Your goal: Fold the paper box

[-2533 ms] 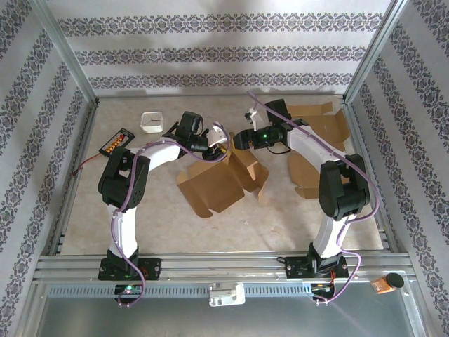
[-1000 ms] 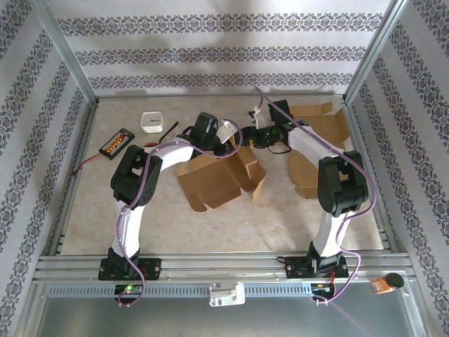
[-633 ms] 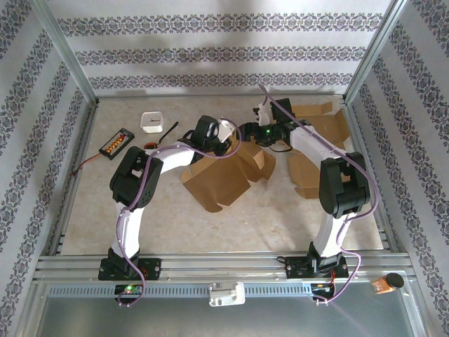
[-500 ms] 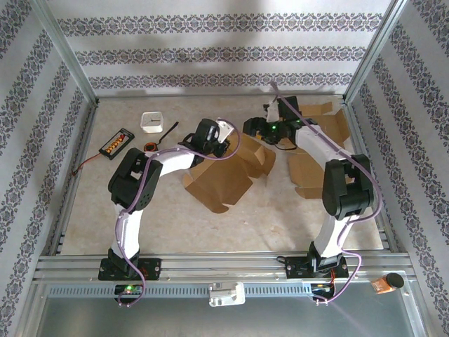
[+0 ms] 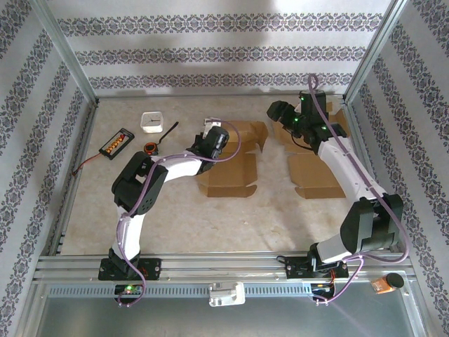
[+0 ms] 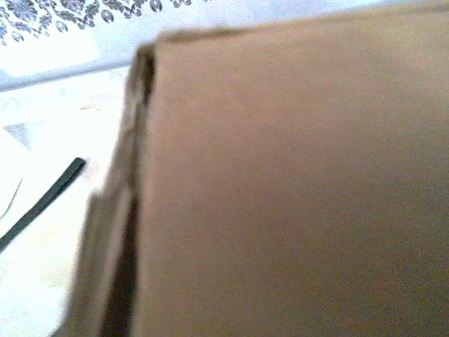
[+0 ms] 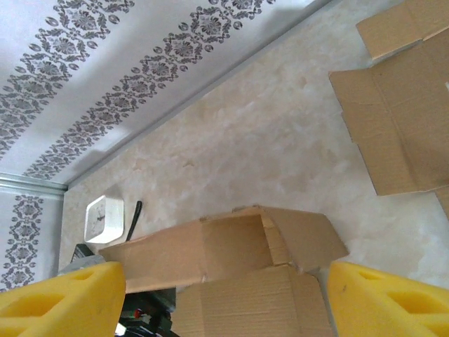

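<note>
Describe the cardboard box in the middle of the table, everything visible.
The paper box is plain brown corrugated cardboard, partly folded, lying low in the middle of the table. From the right wrist, its far panels form a shallow open trough with one flap splayed right, a flat panel nearer. The left gripper sits at its far left corner; a grip cannot be confirmed.

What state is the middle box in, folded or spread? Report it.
Partly folded: the box lies mostly flat, its far panel seemingly tilted up.
</note>
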